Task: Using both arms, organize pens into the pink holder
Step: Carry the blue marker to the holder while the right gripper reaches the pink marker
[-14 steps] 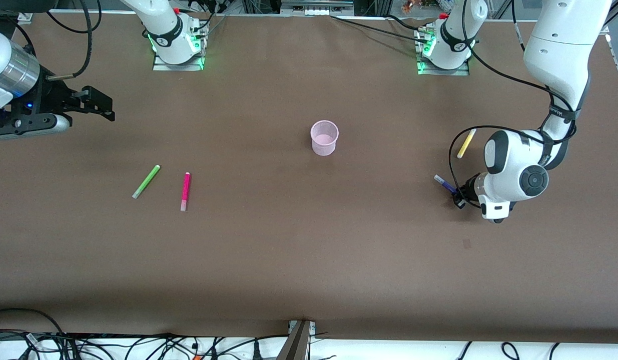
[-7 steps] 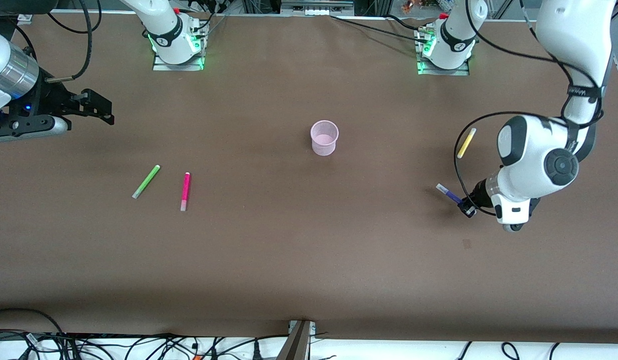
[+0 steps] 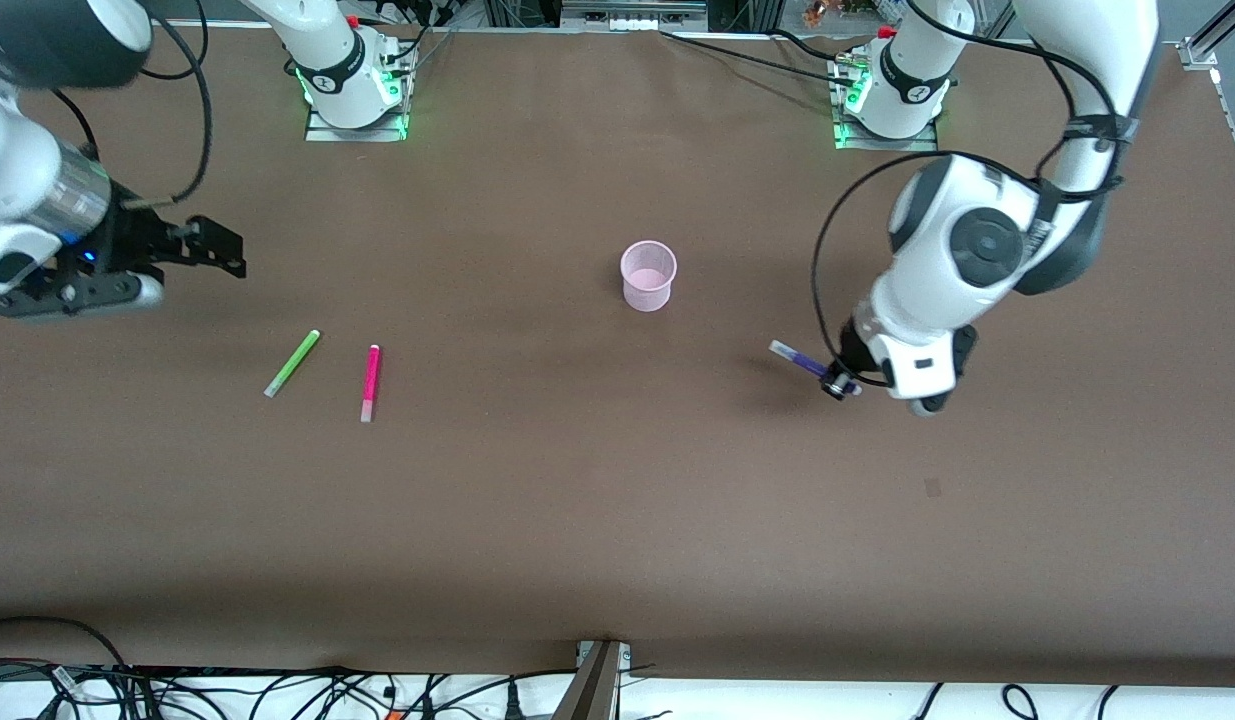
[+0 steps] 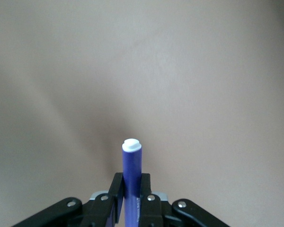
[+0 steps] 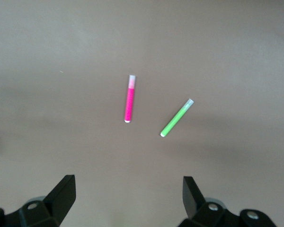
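Observation:
The pink holder (image 3: 648, 276) stands upright mid-table. My left gripper (image 3: 839, 383) is shut on the dark purple pen (image 3: 797, 358) and holds it over bare table, toward the left arm's end from the holder. The left wrist view shows the pen (image 4: 131, 161) clamped between the jaws of that gripper (image 4: 131, 182), pale tip pointing away. My right gripper (image 3: 222, 250) is open and empty over the table at the right arm's end. The lime green pen (image 3: 292, 363) and the magenta pen (image 3: 370, 382) lie side by side there, also in the right wrist view (image 5: 176, 118) (image 5: 129, 99). The yellow pen is hidden.
The two arm bases (image 3: 352, 85) (image 3: 887, 95) stand at the table's edge farthest from the front camera. Cables (image 3: 277, 690) run along the edge nearest it. The brown table top (image 3: 597, 480) is bare around the holder.
My left gripper has carried the purple pen toward the holder, and the left arm now covers the yellow pen. My right gripper has shifted slightly toward the green pen.

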You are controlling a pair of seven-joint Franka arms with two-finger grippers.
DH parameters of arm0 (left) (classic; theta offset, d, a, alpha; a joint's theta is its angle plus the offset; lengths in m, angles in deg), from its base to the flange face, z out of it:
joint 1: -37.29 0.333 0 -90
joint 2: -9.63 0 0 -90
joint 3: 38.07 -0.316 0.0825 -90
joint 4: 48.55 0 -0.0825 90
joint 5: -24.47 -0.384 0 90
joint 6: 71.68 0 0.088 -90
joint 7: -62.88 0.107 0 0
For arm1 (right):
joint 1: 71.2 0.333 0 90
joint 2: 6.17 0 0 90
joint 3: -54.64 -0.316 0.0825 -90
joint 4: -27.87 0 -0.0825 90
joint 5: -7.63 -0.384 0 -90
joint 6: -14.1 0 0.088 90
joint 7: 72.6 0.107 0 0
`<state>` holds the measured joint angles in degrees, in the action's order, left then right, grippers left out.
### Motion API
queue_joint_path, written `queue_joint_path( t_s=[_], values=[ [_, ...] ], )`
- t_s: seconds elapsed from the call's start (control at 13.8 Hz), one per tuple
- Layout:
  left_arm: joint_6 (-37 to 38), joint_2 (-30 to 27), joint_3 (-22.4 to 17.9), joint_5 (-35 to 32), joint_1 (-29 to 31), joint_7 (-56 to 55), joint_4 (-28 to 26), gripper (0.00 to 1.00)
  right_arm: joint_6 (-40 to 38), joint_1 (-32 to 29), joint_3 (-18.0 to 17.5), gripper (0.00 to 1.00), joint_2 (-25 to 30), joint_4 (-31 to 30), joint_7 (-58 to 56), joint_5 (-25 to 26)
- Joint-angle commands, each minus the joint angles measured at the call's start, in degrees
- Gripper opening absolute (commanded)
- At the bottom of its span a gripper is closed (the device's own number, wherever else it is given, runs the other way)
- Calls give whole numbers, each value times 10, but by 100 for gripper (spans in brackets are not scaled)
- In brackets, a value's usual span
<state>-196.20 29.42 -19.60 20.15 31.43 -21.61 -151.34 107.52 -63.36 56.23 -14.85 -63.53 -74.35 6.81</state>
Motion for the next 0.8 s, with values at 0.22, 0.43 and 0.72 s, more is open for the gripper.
queue_joint_path(
  t_s=[0.22, 0.43, 0.72],
  values=[
    [29, -4, -5, -157, -146, -253, -1, 0, -2, 4, 1, 100, -64, 18, -23, 10],
    [89, 0, -5, -214, -204, -320, -2, 0, 29, 9, 0, 100, -65, -31, -5, -12],
    [119, 19, -6, -313, -258, -405, 1, 0, 130, 31, -2, 100, -65, -128, 71, -20]
  ],
)
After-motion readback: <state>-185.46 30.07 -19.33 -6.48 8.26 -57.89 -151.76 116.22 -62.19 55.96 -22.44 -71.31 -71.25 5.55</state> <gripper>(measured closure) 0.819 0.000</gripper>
